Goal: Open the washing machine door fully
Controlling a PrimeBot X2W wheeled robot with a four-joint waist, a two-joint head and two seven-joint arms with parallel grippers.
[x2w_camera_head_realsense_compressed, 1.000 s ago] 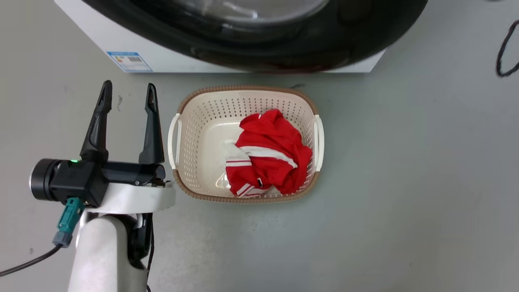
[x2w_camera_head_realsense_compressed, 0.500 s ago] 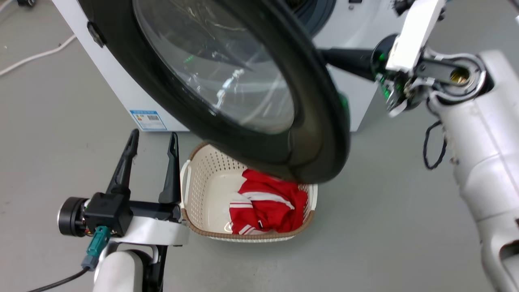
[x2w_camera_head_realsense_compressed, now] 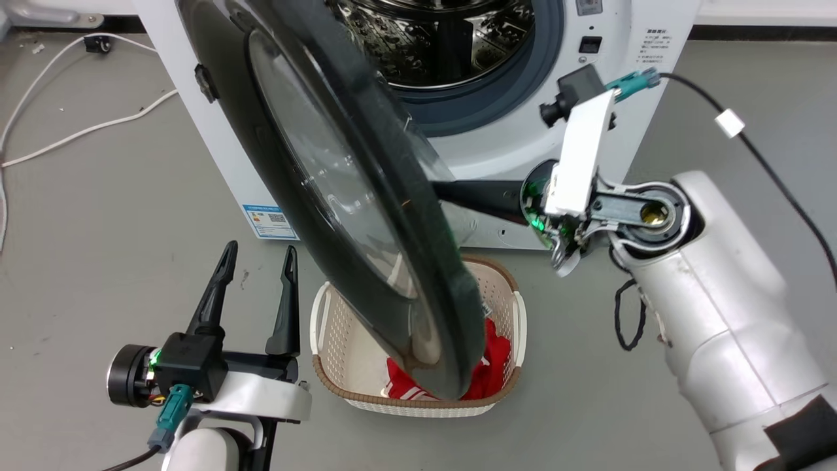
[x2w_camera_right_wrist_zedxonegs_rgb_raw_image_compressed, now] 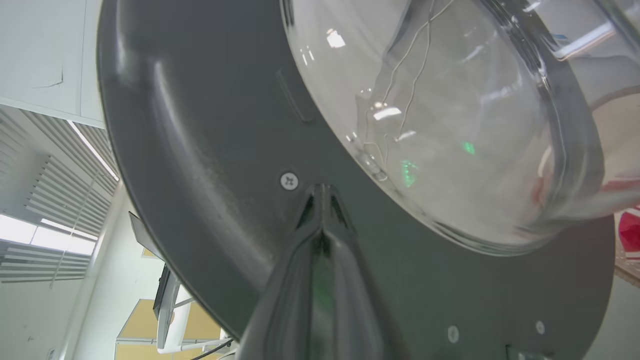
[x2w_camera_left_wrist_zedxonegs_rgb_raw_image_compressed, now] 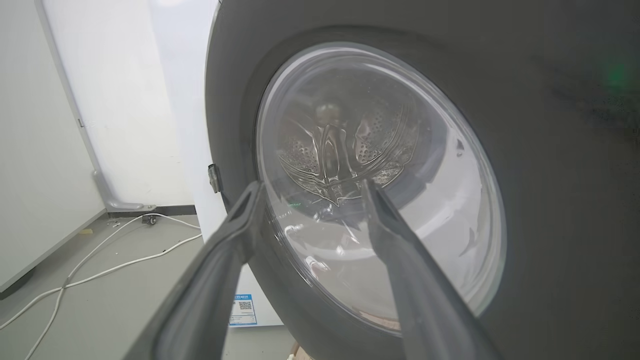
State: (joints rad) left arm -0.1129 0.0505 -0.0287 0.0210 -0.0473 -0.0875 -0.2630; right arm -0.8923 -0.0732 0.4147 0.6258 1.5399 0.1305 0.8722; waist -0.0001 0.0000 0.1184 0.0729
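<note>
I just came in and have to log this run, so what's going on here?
The robot is opening the washing machine door, which stands partly open, angled out over a laundry basket holding a red garment. The right gripper, fingers shut together, has its tips at the door's inner face, apparently pushing it outward. The left gripper is open and holds nothing, beside the basket on the door's outer side. The steel drum is exposed.
</note>
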